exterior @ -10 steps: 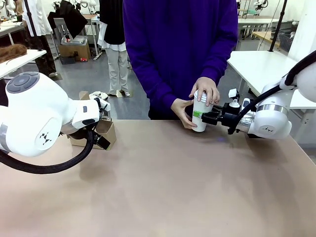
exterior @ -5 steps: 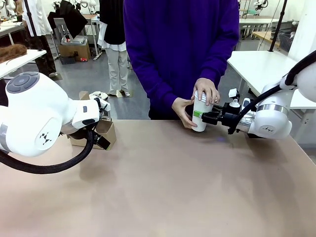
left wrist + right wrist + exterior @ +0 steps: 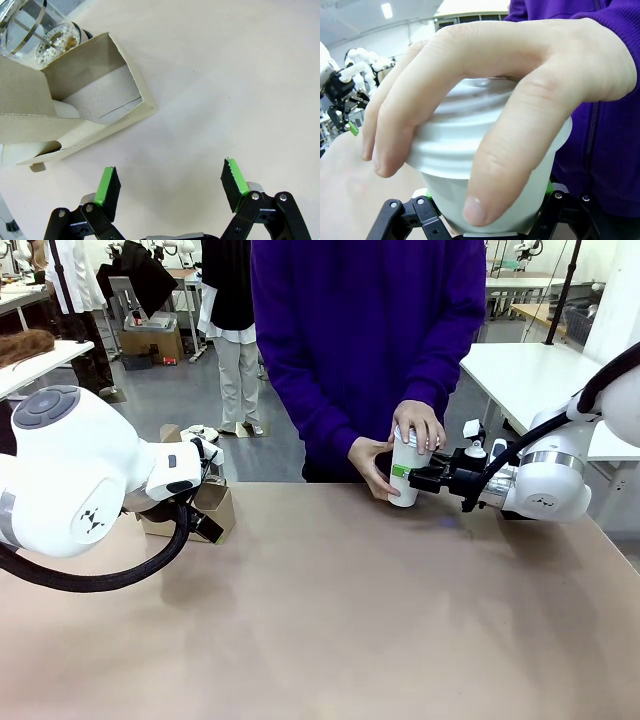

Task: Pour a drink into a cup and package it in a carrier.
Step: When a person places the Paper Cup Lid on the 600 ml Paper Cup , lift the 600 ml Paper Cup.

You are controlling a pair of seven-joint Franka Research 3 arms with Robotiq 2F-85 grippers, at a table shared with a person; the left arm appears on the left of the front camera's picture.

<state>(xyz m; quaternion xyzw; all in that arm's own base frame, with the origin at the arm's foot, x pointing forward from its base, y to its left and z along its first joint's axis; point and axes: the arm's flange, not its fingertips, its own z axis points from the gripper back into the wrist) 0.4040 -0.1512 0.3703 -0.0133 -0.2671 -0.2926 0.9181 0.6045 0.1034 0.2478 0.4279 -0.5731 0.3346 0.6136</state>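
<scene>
The table (image 3: 330, 620) is mostly bare, and the person (image 3: 370, 340) in a purple sweater stands at its far edge. The left arm (image 3: 80, 480) fills the near left side, and the right arm (image 3: 550, 485) reaches in from the right towards the person.

The carrier (image 3: 95, 65) lies at the far left of the table, and something white sits in one of its compartments. The glass jug (image 3: 30, 30) stands just behind it. How much of the drink is left inside, I cannot tell.

The cup (image 3: 403, 492) stands on the table in front of the person. The right gripper (image 3: 410, 476) is closed around its body, with a green pad against the paper wall. One hand (image 3: 418, 425) of the person lies flat over the lid (image 3: 455, 135), with the fingers (image 3: 520, 140) curled down over its rim. The other hand (image 3: 372, 468) steadies the side of the cup. The left gripper (image 3: 170, 187) hovers over the bare table near the carrier, jaws wide apart and holding nothing.

Compared with one second ago, almost nothing has moved. Both arms are where they were, and only the person's hands have shifted very slightly on the cup. I judge that the pouring is finished and the lid is being pressed on, so the cup is not yet free to go to the carrier.
</scene>
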